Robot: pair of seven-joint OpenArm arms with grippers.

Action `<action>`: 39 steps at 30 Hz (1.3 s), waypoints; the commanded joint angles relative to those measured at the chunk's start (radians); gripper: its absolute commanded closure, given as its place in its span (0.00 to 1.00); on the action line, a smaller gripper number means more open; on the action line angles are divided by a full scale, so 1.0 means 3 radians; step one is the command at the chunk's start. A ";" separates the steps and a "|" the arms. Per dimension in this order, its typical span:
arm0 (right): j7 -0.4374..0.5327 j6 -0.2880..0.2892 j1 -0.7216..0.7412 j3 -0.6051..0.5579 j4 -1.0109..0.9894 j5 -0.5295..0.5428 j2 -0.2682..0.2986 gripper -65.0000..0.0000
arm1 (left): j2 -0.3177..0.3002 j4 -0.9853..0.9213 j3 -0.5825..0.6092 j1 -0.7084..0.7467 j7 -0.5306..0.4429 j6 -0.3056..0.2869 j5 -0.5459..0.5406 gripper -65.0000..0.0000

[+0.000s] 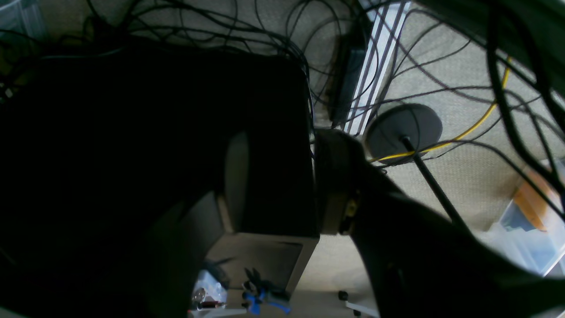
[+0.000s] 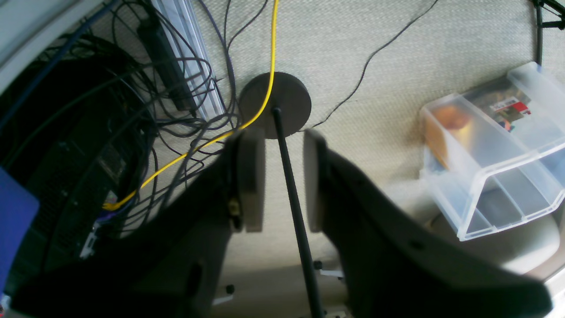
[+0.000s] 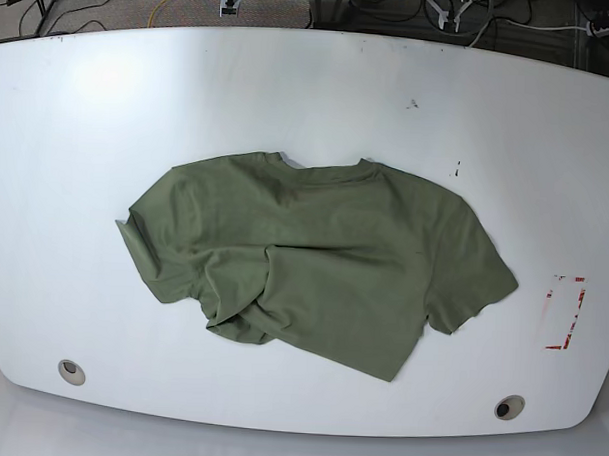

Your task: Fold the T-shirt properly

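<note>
- Currently, the right pincer (image 2: 283,176) stands partly open and holds nothing; in its wrist view the pads (image 2: 251,176) frame a thin black pole (image 2: 291,185) on the floor behind, with no cloth between them.
- The left pincer (image 1: 282,185) appears in its wrist view as dark shapes only; its opening cannot be told, and no cloth shows at it.
- Both pincers appear at the top edge of the base view, beyond the counter; both wrist views face the floor, cables and a clear plastic bin (image 2: 494,159), so both arms are judged to be clear of the counter (image 3: 320,78).
- The T-shirt (image 3: 324,249) lies mid-counter, mostly spread, neck toward the far edge, with the lower hem bunched and creased on the base view's left.
- Handling, as judged: light, soft, limp cloth that drapes and wrinkles; it does not hold shape when lifted.
- Recommended grip points: hem corners and shoulders, pinching the fabric edge, after smoothing the bunched area.
</note>
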 commanded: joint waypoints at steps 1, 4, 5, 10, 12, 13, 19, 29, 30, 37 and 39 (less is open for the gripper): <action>0.0005 -0.0011 -0.0011 0.0008 -0.0012 -0.0016 0.0006 0.78 | -0.0019 0.0091 -0.0010 0.0050 -0.0009 0.0010 0.0000 0.65; 0.0007 -0.0011 -0.0012 0.0011 -0.0011 -0.0012 0.0013 0.78 | -0.0027 0.0196 -0.0016 0.0093 -0.0016 0.0010 -0.0005 0.65; 0.0006 -0.0011 -0.0011 0.0011 -0.0009 -0.0014 0.0012 0.78 | -0.0028 0.0216 -0.0017 0.0106 -0.0019 0.0011 -0.0007 0.65; 0.0007 -0.0010 -0.0012 0.0014 0.0000 -0.0015 0.0015 0.78 | -0.0043 0.0307 -0.0015 0.0173 -0.0028 0.0008 -0.0031 0.65; 0.0007 -0.0014 -0.0014 0.0017 0.0004 -0.0020 0.0013 0.78 | -0.0048 0.0332 -0.0013 0.0198 -0.0032 0.0009 -0.0049 0.65; 0.0012 -0.0009 -0.0013 0.0016 -0.0001 -0.0021 0.0023 0.78 | -0.0042 0.0366 -0.0001 0.0200 -0.0037 0.0007 -0.0036 0.66; 0.0019 -0.0004 -0.0018 0.0014 0.0000 -0.0024 0.0034 0.78 | -0.0039 0.0426 0.0011 0.0221 -0.0044 0.0005 -0.0024 0.66; 0.0031 -0.0001 -0.0024 0.0022 -0.0013 -0.0012 0.0039 0.78 | -0.0042 0.0345 -0.0012 0.0159 -0.0031 -0.0010 0.0015 0.66; 0.0031 0.0001 -0.0024 0.0023 -0.0012 -0.0011 0.0039 0.78 | -0.0041 0.0347 -0.0012 0.0159 -0.0033 -0.0010 0.0016 0.66; 0.0044 -0.0007 -0.0031 0.0027 -0.0018 -0.0010 0.0038 0.78 | -0.0030 0.0360 0.0000 0.0187 -0.0046 -0.0012 0.0025 0.66; 0.0042 -0.0006 -0.0031 0.0029 -0.0015 -0.0007 0.0037 0.78 | -0.0032 0.0359 -0.0005 0.0186 -0.0044 -0.0014 0.0023 0.66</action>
